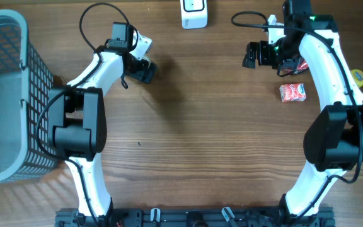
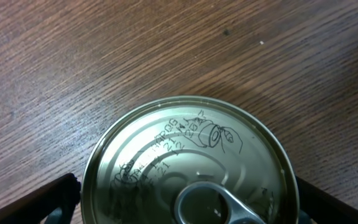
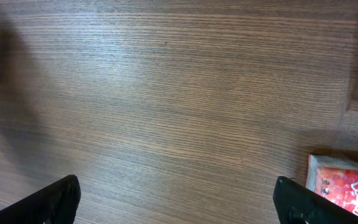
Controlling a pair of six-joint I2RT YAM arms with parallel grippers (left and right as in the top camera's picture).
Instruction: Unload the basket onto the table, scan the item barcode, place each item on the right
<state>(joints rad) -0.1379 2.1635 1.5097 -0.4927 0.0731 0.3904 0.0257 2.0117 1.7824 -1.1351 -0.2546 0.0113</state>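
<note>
Silver lid fills the left wrist view: the can (image 2: 185, 149) stands upright on the wooden table (image 1: 194, 126), pull ring up, off to the left of the white scanner (image 1: 194, 12) and a little nearer the robot. That pose would put any barcode on the side wall, out of sight, so it probably has to be lifted and turned toward the scanner. And the left gripper (image 1: 142, 68) sits right over it, jaws spread wide, one finger (image 2: 55, 202) at each side of the rim. Pressing or just beside? Hard to say, so a firm hold cannot be called. Over to the right of the scanner, the right gripper (image 1: 256, 55) hangs with jaws fully apart and empty above bare wood. The red packet (image 1: 292, 93) lies further out from the scanner, untouched.
</note>
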